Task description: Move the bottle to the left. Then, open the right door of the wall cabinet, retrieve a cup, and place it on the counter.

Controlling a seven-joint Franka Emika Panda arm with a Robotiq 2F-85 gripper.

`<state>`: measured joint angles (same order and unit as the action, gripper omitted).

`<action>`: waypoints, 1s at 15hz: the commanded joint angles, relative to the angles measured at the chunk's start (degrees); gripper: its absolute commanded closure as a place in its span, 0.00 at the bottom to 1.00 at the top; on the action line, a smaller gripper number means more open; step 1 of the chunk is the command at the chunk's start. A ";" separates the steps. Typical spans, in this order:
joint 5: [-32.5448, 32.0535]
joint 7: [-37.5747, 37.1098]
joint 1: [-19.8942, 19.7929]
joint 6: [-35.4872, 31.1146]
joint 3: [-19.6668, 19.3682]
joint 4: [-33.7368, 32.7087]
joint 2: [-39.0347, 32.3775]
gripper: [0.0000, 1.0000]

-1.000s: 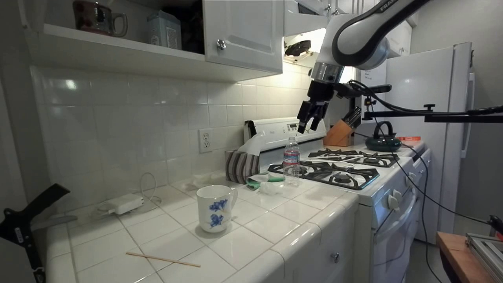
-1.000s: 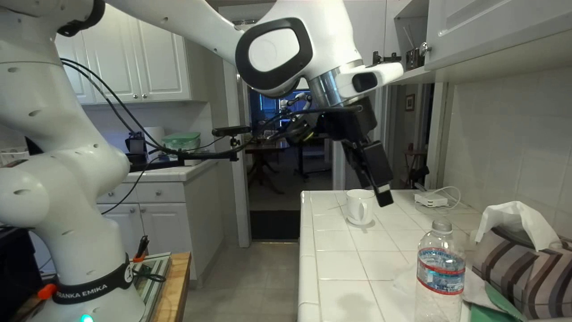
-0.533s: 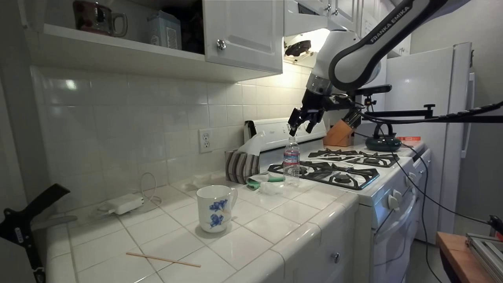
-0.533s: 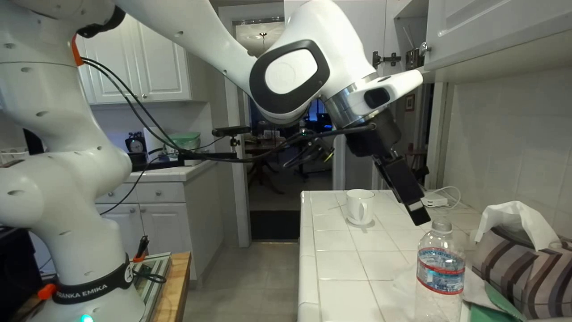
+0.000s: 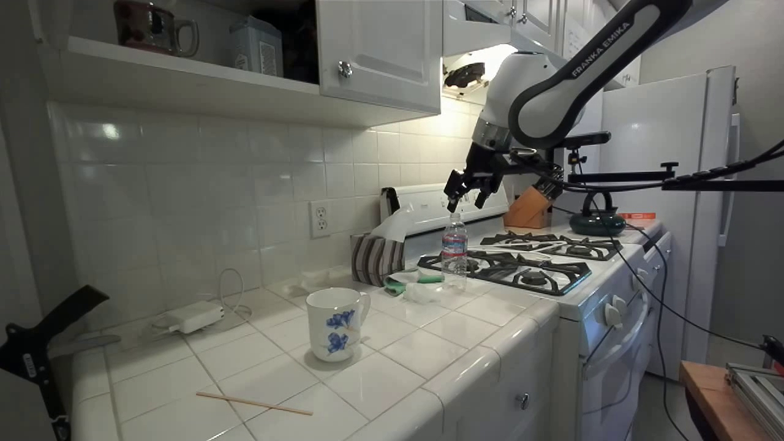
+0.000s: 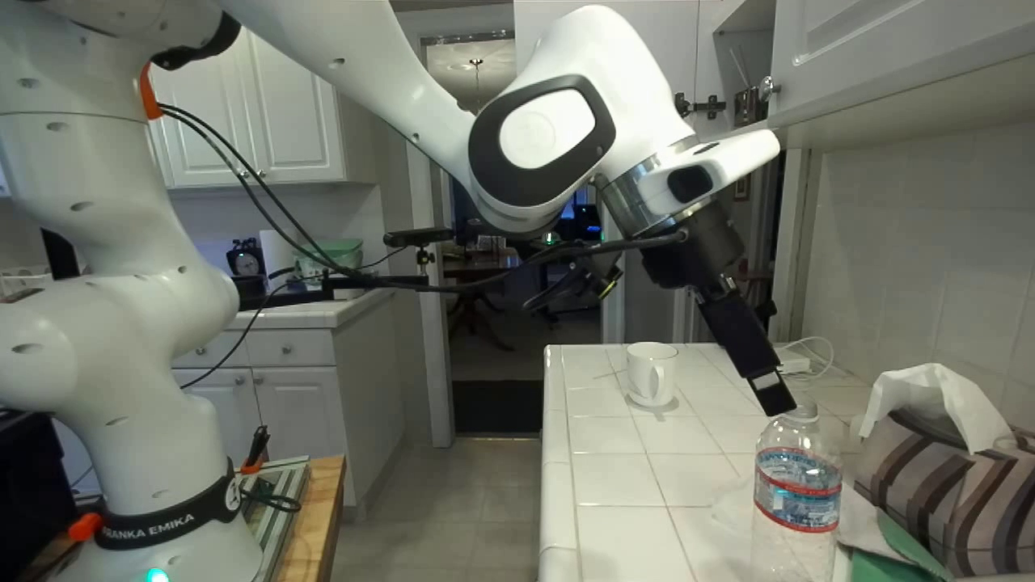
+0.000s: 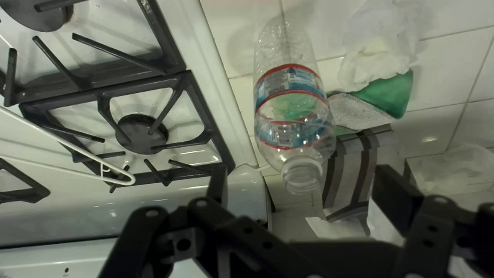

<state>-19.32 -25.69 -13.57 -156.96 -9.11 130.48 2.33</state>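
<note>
One dark mug stands inside the uncovered left part of the wall cabinet, at the upper left of an exterior view. Lower and slightly right, I have a white adapter lying on the counter near the tiled wall. A thin wooden stick lies farther from the wall. Next item, cabinet level: a pale box. Next item, counter level: a white mug with blue flowers, upright, handle to the right. A striped tissue box follows near the wall; above it, the right door of the wall cabinet is closed. A green and white cloth lies beside the tissue box.

Task item: the bottle stands upright on the counter, at the end next to the white stove. My gripper is tilted, its tips at about the level of the bottle's top. Finger status: apart. In the wrist view, the bottle's top appears between the two fingers, with a gap visible on each side. In an exterior view, a fingertip overlaps the edge of the bottle's top; I cannot tell from here whether they touch.

Right of the gripper, a wooden knife block stands beyond the stove, followed by a dark green kettle. A white refrigerator is last.
</note>
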 commanded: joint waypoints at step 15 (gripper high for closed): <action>-1.65 -3.68 2.39 0.68 -2.31 -5.17 -5.78 0.76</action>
<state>-19.32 -27.41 -12.35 -156.94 -10.37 126.81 -2.63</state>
